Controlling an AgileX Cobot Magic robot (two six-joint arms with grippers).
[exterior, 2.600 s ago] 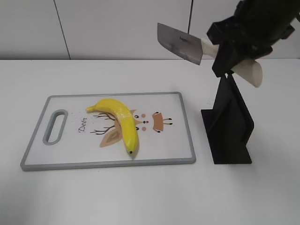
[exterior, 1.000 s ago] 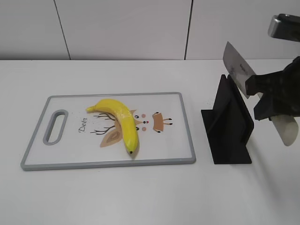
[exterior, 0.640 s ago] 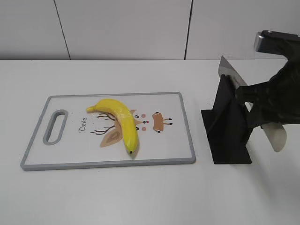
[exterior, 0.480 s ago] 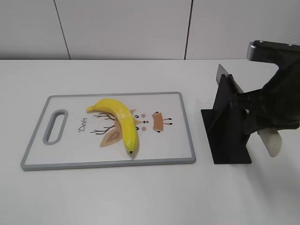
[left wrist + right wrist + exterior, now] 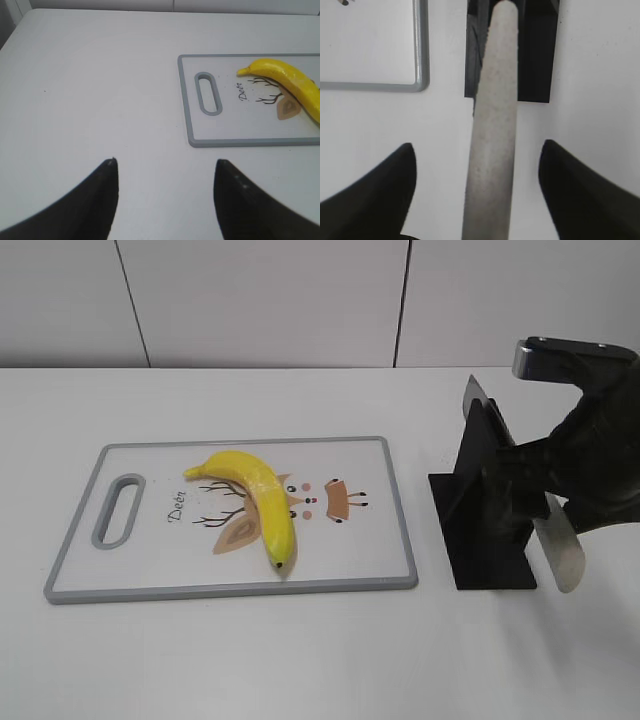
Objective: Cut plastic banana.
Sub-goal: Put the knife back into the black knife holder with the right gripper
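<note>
The yellow plastic banana (image 5: pixel 255 495) lies whole on the cutting board (image 5: pixel 150 550), curving from the middle toward the front; it also shows in the left wrist view (image 5: pixel 290 82). The knife stands with its blade in the black holder (image 5: pixel 490 510), and its pale handle (image 5: pixel 558 558) sticks out to the right. My right gripper (image 5: pixel 478 144) is open, its fingers wide on either side of the handle (image 5: pixel 495 100) without touching it. My left gripper (image 5: pixel 166 160) is open and empty over bare table, left of the board (image 5: pixel 187 100).
The black knife holder (image 5: pixel 537 50) stands just right of the board's grey rim (image 5: pixel 421 50). A white wall runs along the back of the white table (image 5: pixel 300 660).
My right arm has brought the knife from high above the board's right end over to the right and down, and the blade is now slid into the black holder. The banana has not moved.
</note>
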